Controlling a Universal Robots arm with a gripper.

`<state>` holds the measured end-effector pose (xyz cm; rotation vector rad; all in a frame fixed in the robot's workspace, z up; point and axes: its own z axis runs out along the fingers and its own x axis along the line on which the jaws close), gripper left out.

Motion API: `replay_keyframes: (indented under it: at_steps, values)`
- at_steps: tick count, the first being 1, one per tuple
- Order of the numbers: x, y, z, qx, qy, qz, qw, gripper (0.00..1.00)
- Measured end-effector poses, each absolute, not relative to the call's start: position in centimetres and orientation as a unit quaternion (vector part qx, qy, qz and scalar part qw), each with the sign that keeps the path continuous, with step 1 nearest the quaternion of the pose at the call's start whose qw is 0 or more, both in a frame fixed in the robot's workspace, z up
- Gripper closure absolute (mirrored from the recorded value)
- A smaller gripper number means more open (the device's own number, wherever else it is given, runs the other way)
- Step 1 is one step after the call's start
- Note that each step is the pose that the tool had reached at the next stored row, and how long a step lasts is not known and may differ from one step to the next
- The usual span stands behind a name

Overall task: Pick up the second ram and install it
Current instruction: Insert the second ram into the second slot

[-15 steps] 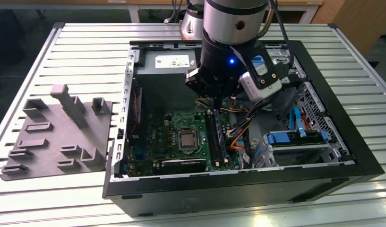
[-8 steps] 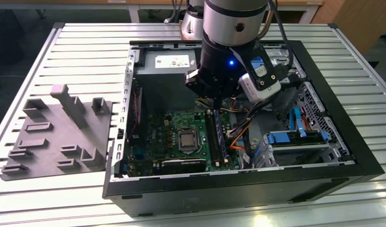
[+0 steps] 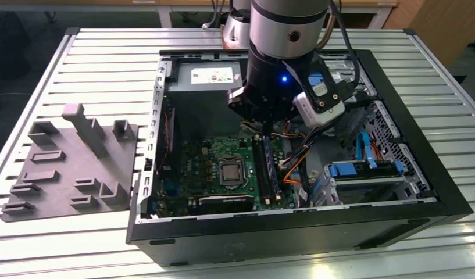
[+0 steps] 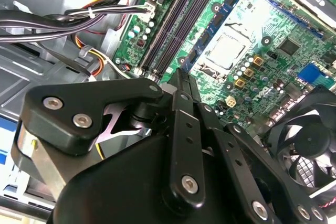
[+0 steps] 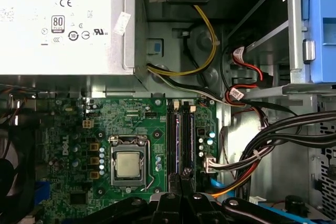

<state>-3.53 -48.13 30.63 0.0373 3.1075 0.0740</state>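
Poising black end effector (image 4: 180,74), drawn narrow, at one end of slim blue rectangular second ram (image 5: 185,140); long axis running straight away from it along green motherboard (image 5: 128,119) slots.

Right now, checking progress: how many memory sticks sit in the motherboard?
1 clearly: a blue memory stick in the slots beside the processor socket, by the gripper. Another may be hidden.

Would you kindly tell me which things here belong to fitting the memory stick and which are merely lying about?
Belongs to the job:
- gripper, over the slots
- memory stick, standing in a slot
- memory slots
- green board

Lying about:
- grey moulded tray beside the case
- power supply
- blue drive clips
- fan
- cable bundles
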Motion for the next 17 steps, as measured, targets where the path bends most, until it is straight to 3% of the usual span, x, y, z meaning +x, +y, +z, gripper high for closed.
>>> replay_keyframes:
  at_steps: [17]
  values:
    - [-3.53,-48.13,30.02,0.012,1.000,0.024,0.017,0.88]
